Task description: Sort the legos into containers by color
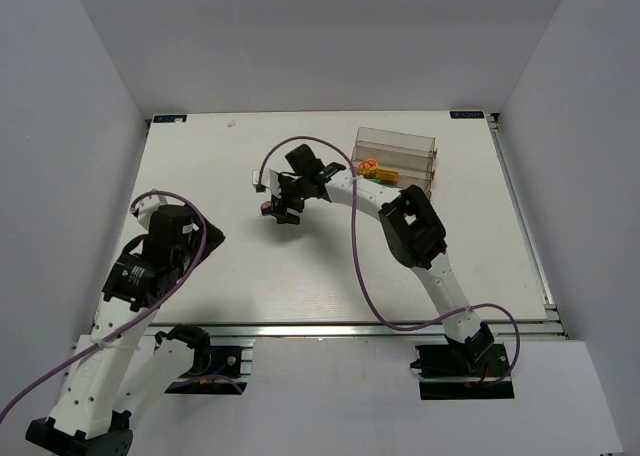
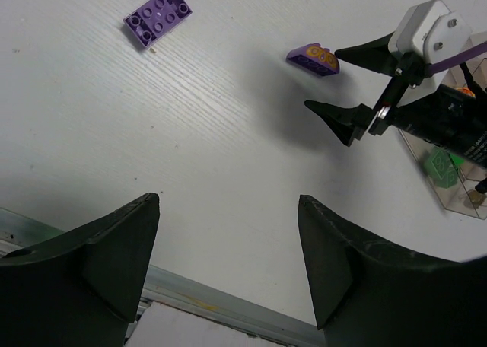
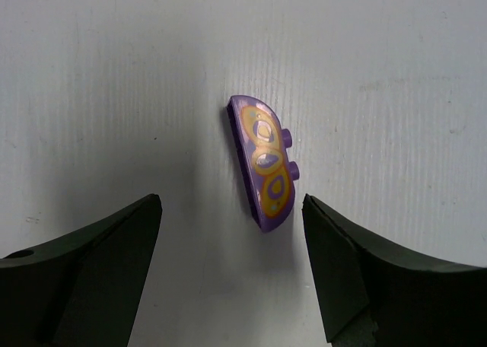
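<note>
Wide open and empty, the right gripper (image 3: 230,210) hangs over the purple curved brick (image 3: 264,163), whose long axis lies across the closing line.

Top cam: high, rear, looks down on whole white surface (image 1: 300,276). Left wrist cam: raised, oblique, looks out past left claw (image 2: 228,201) toward right claw (image 2: 326,81). Right wrist cam: close, straight down. All three share curved orange-printed purple plastic brick (image 3: 265,163) under right claw.
</note>
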Controlling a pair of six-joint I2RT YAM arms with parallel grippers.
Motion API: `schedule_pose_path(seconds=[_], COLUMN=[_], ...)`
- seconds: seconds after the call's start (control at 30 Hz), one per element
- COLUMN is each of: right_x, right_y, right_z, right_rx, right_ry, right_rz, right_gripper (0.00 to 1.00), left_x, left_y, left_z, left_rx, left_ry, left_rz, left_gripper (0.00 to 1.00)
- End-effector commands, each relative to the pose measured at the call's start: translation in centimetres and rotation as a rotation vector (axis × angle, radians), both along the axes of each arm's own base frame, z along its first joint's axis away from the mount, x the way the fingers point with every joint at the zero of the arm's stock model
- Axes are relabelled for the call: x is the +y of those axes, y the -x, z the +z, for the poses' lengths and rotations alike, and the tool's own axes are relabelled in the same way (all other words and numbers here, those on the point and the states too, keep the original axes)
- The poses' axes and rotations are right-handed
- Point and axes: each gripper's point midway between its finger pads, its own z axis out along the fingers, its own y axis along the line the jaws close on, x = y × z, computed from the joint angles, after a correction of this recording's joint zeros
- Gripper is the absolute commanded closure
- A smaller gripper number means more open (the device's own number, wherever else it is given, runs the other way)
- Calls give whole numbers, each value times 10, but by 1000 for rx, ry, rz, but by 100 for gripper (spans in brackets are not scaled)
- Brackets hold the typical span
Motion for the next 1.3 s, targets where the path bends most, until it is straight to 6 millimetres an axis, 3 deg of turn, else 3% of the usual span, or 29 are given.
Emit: schedule_pose_path(seconds=[0.0,0.3,0.53,0.7,0.8,0.87,0.9,0.93,0.97,1.0,1.03,1.13,1.27], right_x=[17,32,41,40,35,30,22,16,12,-5,-13,-50,-108], right_y=[-14,-20,-8,0,5,4,6,8,10,1,5,-1,-19], right_z=[16,8,10,19,37,73,73,106,120,126,154,184,200], right_rx=[-62,-84,-70,-45,-31,-46,-18,-2,10,29,28,37,42], right_ry=[-48,-107,-143,-178,-208,-256,-257,-299,-320,-322,-351,-357,-349], right_rz=[12,63,129,166,170,148,129,92,81,38,20,-81,-244], right_gripper=[20,28,62,78,90,95,98,99,100,100,100,100,100], left_x=[6,3,2,0,-2,-2,-4,-5,-5,-6,-7,-10,-10], left_y=[8,17,19,18,16,16,13,11,11,6,3,-8,-24], left_z=[-6,-7,-16,-23,-29,-37,-38,-41,-49,-52,-57,-70,-81], left_rx=[21,35,54,70,75,85,80,80,95,89,102,129,170], left_ry=[7,38,54,56,59,58,60,59,49,42,29,-14,-101], left_rz=[38,41,53,48,48,48,42,39,36,28,21,-14,-71], left_gripper=[17,17,17,17,17,17,17,16,17,16,16,15,14])
